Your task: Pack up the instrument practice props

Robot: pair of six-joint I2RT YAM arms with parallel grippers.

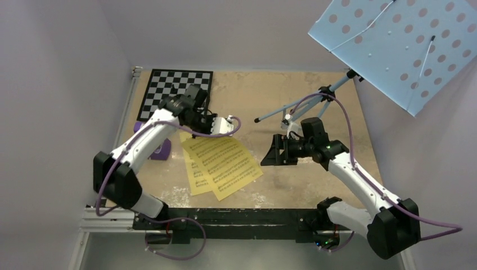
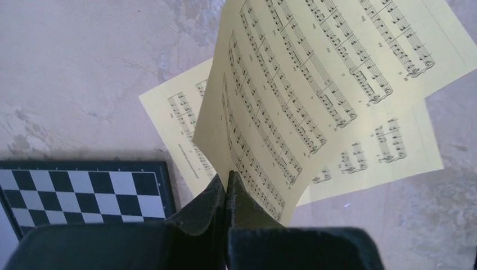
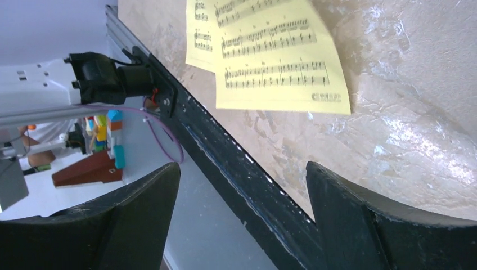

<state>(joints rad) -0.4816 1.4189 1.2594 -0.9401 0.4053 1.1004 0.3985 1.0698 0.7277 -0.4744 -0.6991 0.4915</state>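
Two yellow sheets of printed music (image 1: 225,164) lie overlapping at the table's front middle. My left gripper (image 1: 190,130) is shut on the far corner of the top sheet (image 2: 315,73), which curls up off the lower sheet (image 2: 388,146). In the left wrist view the left gripper (image 2: 226,177) has its jaws pressed on the paper's edge. The purple metronome (image 1: 163,151) stands half hidden under my left arm. The light blue music stand (image 1: 399,45) rises at the back right. My right gripper (image 1: 271,152) hangs open and empty right of the sheets; in its own view the right gripper (image 3: 242,169) is over the bare table.
A black-and-white checkerboard (image 1: 175,90) lies at the back left, close behind my left gripper. The stand's tripod legs (image 1: 292,109) spread over the table's back right, just behind my right wrist. A black rail (image 3: 225,163) runs along the table's near edge.
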